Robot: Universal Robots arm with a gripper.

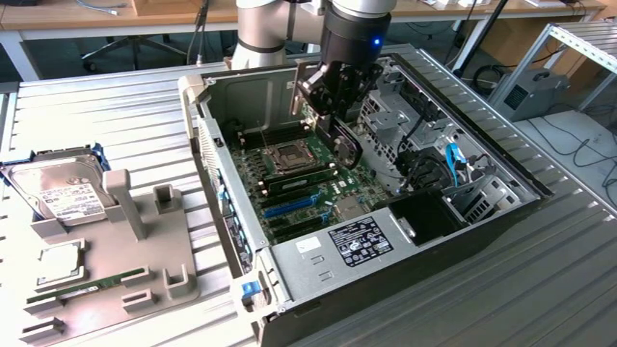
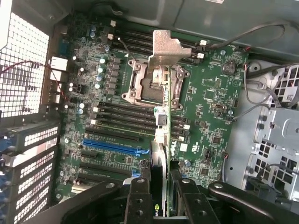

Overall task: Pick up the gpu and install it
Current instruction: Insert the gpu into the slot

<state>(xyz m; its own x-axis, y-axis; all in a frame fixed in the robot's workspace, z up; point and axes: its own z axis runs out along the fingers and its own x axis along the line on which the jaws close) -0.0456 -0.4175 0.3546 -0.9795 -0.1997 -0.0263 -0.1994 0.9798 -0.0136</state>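
Black gpu clamped edge-on between gripper fingers, held above green motherboard, inside open computer case.

Lighting: bright, even, overhead; soft shadows inside the computer case. Mild glare on the ribbed tabletop. Wrist view: motherboard sharp, near gripper dark, slightly soft.

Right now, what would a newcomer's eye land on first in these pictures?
The open computer case with its green motherboard fills the middle of the exterior view. Above it the gripper holds the gpu edge-down over the board. On the exterior view's left, a grey holder tray carries a silver hard drive.
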